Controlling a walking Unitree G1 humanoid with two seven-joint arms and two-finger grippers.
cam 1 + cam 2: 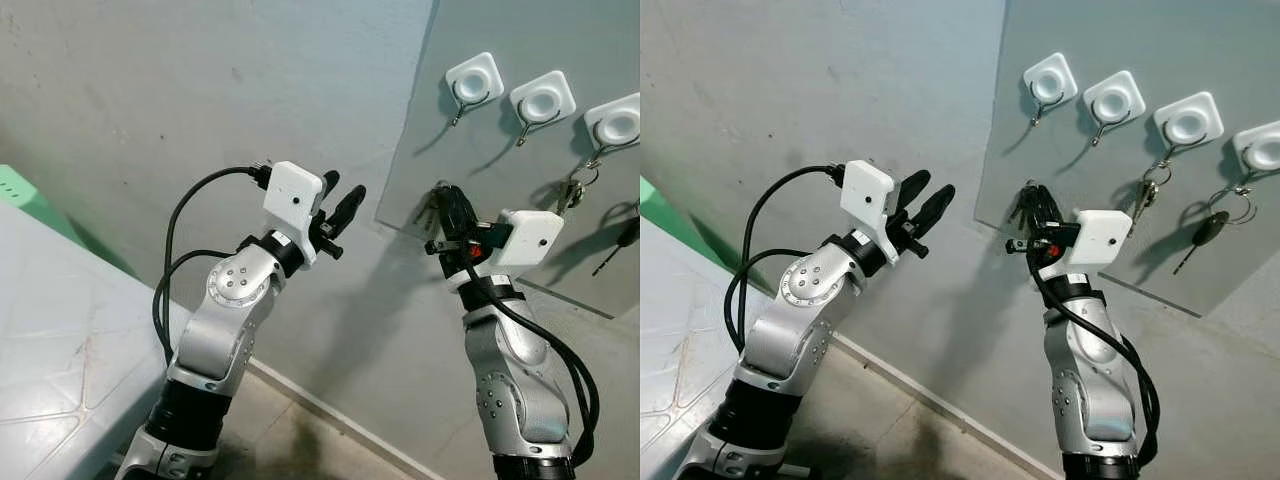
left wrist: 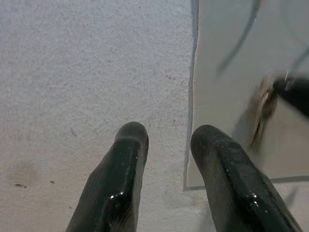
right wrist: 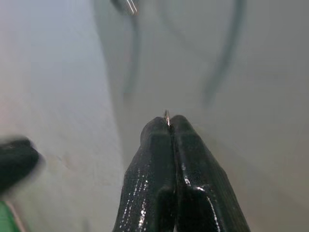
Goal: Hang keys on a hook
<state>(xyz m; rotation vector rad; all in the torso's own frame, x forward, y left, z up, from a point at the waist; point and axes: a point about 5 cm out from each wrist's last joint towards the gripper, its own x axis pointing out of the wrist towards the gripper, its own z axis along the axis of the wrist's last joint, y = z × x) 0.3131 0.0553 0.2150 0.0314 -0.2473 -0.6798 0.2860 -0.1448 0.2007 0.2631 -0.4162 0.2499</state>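
Wall (image 1: 150, 90) is pale grey w/ small darker speckles; the panel (image 1: 1200, 60) on it is a smoother, darker grey. Hook bases (image 1: 1050, 75) are white squares, hooks thin dark metal. Hanging keys (image 1: 1148, 195) are silver, and one key (image 1: 1205, 232) has a black head. Both arms are silver w/ white wrist boxes and black cables. Left gripper (image 1: 340, 212) and right gripper (image 3: 169, 124) fingers are glossy black. The keys (image 2: 260, 108) it holds look dull metal grey. Green object (image 1: 25, 195) at the edge, light grey table top (image 1: 60, 340)

Head stereo pair looks down-forward at wall panel (image 1: 520, 180), sharing both arms; wrist cameras look closely along their fingers toward that panel
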